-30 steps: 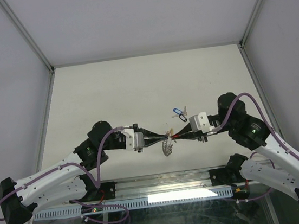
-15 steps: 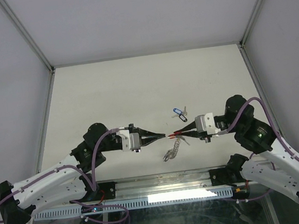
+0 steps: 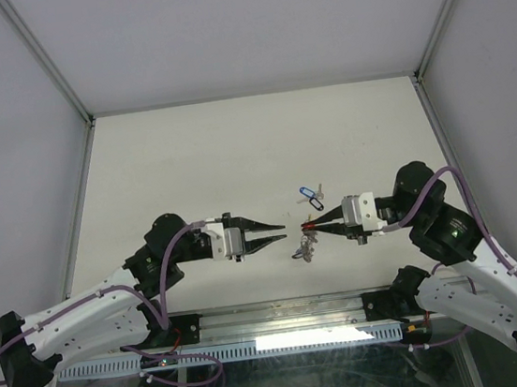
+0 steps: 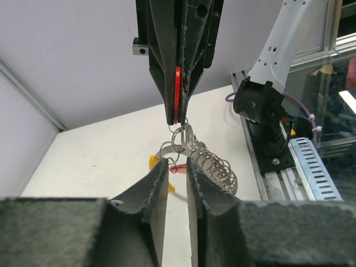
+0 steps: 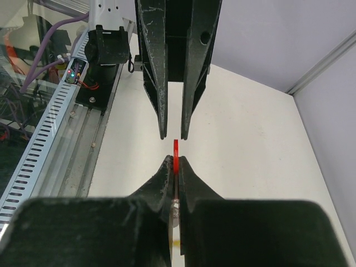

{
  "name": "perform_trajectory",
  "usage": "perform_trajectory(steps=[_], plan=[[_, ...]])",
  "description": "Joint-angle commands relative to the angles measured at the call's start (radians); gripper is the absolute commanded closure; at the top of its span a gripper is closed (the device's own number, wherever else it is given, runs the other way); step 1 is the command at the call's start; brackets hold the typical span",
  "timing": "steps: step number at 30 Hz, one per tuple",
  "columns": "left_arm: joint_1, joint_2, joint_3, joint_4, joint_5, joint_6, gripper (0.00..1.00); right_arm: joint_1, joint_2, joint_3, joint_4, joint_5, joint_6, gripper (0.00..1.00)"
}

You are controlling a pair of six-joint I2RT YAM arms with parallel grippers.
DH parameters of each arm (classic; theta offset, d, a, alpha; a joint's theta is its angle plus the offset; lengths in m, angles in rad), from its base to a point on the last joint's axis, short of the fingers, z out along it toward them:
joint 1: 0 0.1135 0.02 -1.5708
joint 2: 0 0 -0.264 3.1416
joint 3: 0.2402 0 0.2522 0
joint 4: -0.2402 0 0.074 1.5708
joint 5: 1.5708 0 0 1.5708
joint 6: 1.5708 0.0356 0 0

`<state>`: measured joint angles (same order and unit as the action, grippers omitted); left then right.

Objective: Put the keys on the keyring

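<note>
The 2 arms met tip to tip above the near middle of the tabletop (image 3: 234,149). The right end effector (image 3: 317,228) was pressed together on the red-tagged key (image 3: 308,229), pinching its oblong plastic tag edge-on so that a thin red sliver stuck out past the fingertips (image 5: 168,167) in the right wrist view. From that tag the keyring (image 3: 305,247) hung down in the air, off the tabletop. In the left wrist view it showed as a bunch of thin silvery loops (image 4: 214,167) with yellow patches beside them, dangling under the tag (image 4: 177,94).

The left end effector (image 3: 284,232) faced it at the same height, its 2 fingers (image 4: 156,183) standing slightly apart with nothing between them, the tips just short of the hanging loops.

A blue-tagged key (image 3: 307,192) lay on the tabletop just beyond the 2 end effectors, apart from both.
</note>
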<state>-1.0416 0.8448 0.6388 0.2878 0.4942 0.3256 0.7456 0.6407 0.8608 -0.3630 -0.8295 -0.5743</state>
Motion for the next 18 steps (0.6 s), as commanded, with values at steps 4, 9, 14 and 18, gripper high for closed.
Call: perform_trajectory(steps=[4, 9, 14, 18], plan=[[-0.008, 0.038, 0.014, 0.065, -0.031, -0.024, 0.74, 0.000, 0.001, 0.047, 0.090, -0.057, 0.037, 1.00], [-0.008, 0.063, 0.015, 0.087, -0.046, -0.027, 0.73, 0.000, 0.009, 0.038, 0.129, -0.091, 0.060, 1.00], [-0.008, 0.088, 0.022, 0.093, -0.036, -0.027, 0.73, 0.000, 0.023, 0.032, 0.157, -0.118, 0.079, 1.00], [-0.007, 0.105, 0.026, 0.100, -0.015, -0.028, 0.73, 0.000, 0.029, 0.026, 0.185, -0.123, 0.090, 1.00]])
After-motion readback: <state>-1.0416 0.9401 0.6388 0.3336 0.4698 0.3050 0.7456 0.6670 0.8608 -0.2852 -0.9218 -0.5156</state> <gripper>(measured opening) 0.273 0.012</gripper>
